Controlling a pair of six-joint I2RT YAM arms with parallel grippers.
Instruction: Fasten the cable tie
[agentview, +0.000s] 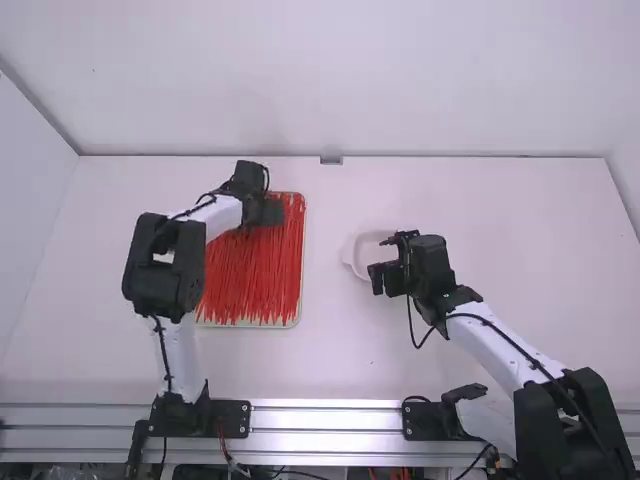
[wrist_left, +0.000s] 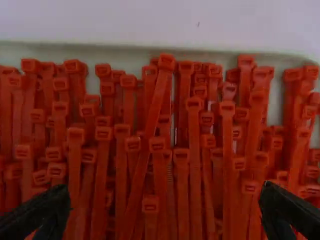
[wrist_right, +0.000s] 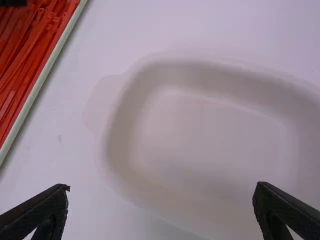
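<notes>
Nearest, on the right side of the table (agentview: 520, 200), the right end effector (wrist_right: 161, 186) hangs over a shallow white dish (wrist_right: 112, 150). Its two fingers are spread wide, with nothing between them and nothing touching them. The dish has nothing in it and sits well apart from the work, to the right of the tray (agentview: 301, 262).

The tray lies to the left of the middle and is heaped with orange cable ties (wrist_left: 157, 145). Their long axes run near to far, a few lying slantwise across the rest. Their square heads bunch at the far end, just short of the tray's far rim.

Farthest, the left end effector (wrist_left: 163, 189) hovers above that far end of the heap. Its fingers are wide apart and empty, straddling many ties at once and closed on none. The ties lie straight below it and ahead of it, and the line between its fingers crosses their length, so a pinch would close across the straps rather than along them.

The left arm is plainly the nearer one to the ties. By my judgement the coming move turns on dropping onto a single strap near its head, since the packed heap makes it easy to catch several together.
</notes>
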